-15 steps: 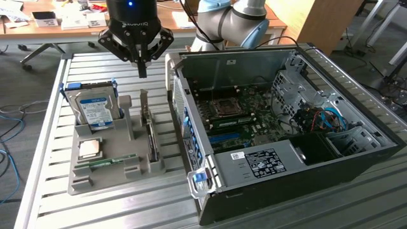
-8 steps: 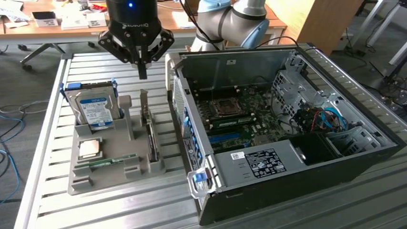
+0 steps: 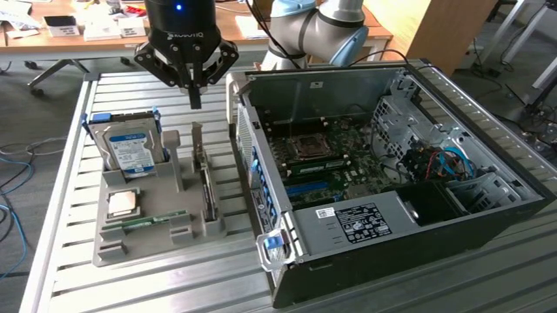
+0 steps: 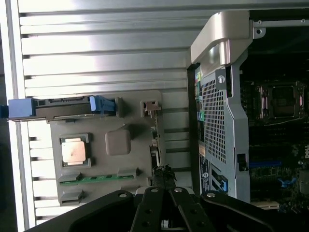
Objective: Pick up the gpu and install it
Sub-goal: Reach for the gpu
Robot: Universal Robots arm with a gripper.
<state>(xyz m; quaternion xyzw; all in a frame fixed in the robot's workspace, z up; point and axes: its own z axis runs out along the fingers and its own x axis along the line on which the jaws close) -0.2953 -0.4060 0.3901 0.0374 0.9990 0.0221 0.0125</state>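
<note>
The gpu [image 3: 203,186] stands on its long edge in a slot of the grey parts holder [image 3: 139,244], its silver bracket end pointing up at the far side. My gripper [image 3: 195,101] hangs just above that far end, fingers shut together with nothing between them and clear of the card. In the wrist view the gpu [image 4: 155,147] appears edge-on as a thin dark strip, directly ahead of my shut gripper [image 4: 163,178]. To the exterior view's right lies the open computer case [image 3: 487,228], with its motherboard [image 3: 327,163] exposed.
In the same holder are a silver hard drive [image 3: 129,149] with a blue-white label, a square processor [image 3: 124,203] and a green memory stick [image 3: 153,220]. The case's rear wall [image 3: 252,163] stands close beside the holder. A desk with clutter [image 3: 87,26] lies behind the slatted metal table [image 3: 148,287].
</note>
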